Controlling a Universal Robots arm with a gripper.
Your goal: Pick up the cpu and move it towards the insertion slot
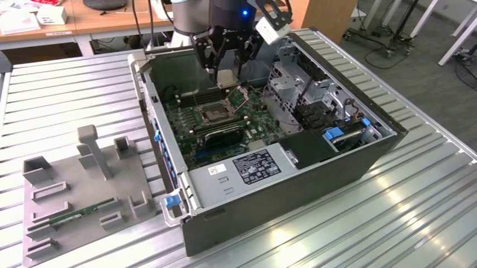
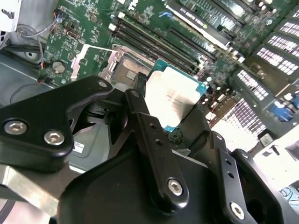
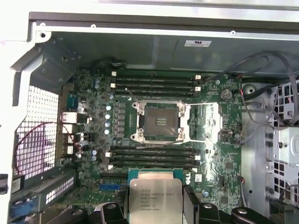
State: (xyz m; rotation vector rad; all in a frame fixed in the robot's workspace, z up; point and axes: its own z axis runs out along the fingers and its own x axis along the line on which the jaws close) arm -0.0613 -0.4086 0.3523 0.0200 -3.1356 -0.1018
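Black linkage fingers (image 2: 156,154) of the tool (image 3: 156,205) are clamped narrow on the cpu (image 3: 152,198), one finger on each side edge. Silver lid of the cpu faces up with its pale green rim showing, also seen in the second wrist view (image 2: 174,95). In the exterior view the tool (image 1: 227,78) hangs inside the open computer case (image 1: 350,162) with the chip held clear above the motherboard (image 1: 257,120), not touching it.

The insertion slot (image 3: 160,121) lies on the board ahead of the held chip, apart from it, with a bank of long black memory slots (image 3: 152,158) between the two. Slot has a dark centre, silvery frame, and its wire lever (image 3: 196,140) sits off to one side; the socket is uncovered. In the exterior view the slot (image 1: 216,113) is just below and in front of the tool. A second bank of memory slots (image 3: 154,84) sits beyond the socket, toward the case wall.

Further out, the case lies on its side on a ribbed metal surface (image 1: 387,223). Well away from the tool, toward the exterior view's left, a grey fixture tray (image 1: 75,195) holds a thin green memory stick (image 1: 71,216). Behind the arm, a wooden desk (image 1: 104,22).
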